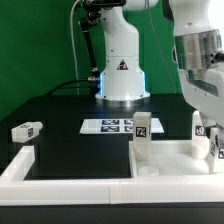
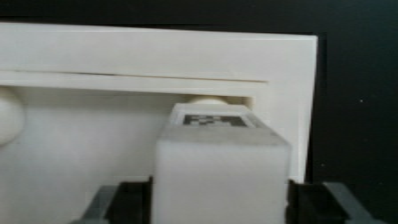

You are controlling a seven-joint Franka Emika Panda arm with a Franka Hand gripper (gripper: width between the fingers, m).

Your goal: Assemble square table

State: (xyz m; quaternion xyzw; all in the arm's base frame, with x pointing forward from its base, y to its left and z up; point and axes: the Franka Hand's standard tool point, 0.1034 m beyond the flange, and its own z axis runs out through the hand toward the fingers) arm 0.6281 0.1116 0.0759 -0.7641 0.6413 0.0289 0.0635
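The white square tabletop (image 1: pixel 172 160) lies flat at the exterior view's right. One tagged leg (image 1: pixel 143 134) stands upright on its far left corner, and a second leg (image 1: pixel 198 126) stands further right. My gripper (image 1: pixel 212 140) reaches down at the far right over a third leg (image 1: pixel 214 147). In the wrist view this leg (image 2: pixel 221 160) stands against the tabletop (image 2: pixel 160 60), its tag facing the camera. It lies between my gripper's (image 2: pixel 221 205) fingers (image 2: pixel 338 205), which are opening. A fourth leg (image 1: pixel 27 130) lies loose at the left.
The marker board (image 1: pixel 113 125) lies flat mid-table in front of the robot base (image 1: pixel 122 75). Long white border rails (image 1: pixel 60 172) run along the front and up the left side. A rounded white part (image 2: pixel 9 118) shows at the wrist view's edge.
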